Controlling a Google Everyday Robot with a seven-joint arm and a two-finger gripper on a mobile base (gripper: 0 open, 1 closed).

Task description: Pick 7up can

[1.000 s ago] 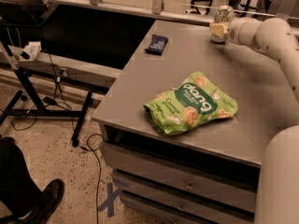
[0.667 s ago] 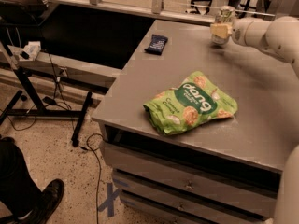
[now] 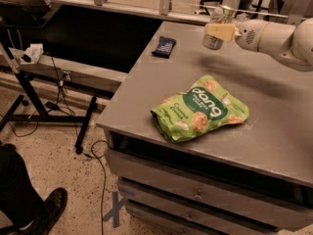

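Observation:
The 7up can point(image 3: 213, 42) is a small pale can with green markings, at the far side of the grey table point(image 3: 274, 131). My gripper point(image 3: 218, 32) reaches in from the right on a white arm point(image 3: 274, 35). It is shut on the can, with a yellowish finger point(image 3: 222, 32) across the can's middle. The can hangs slightly tilted above the tabletop, and a soft shadow lies on the table below it.
A large green snack bag point(image 3: 200, 109) lies mid-table. A small dark blue packet point(image 3: 164, 46) lies near the far left edge. Drawers point(image 3: 195, 195) sit under the tabletop. A black stand with cables point(image 3: 34, 97) and a person's shoe point(image 3: 46, 212) are on the floor at left.
The gripper with the can has moved a little left and up, away from the tabletop. The snack bag and the blue packet have not moved.

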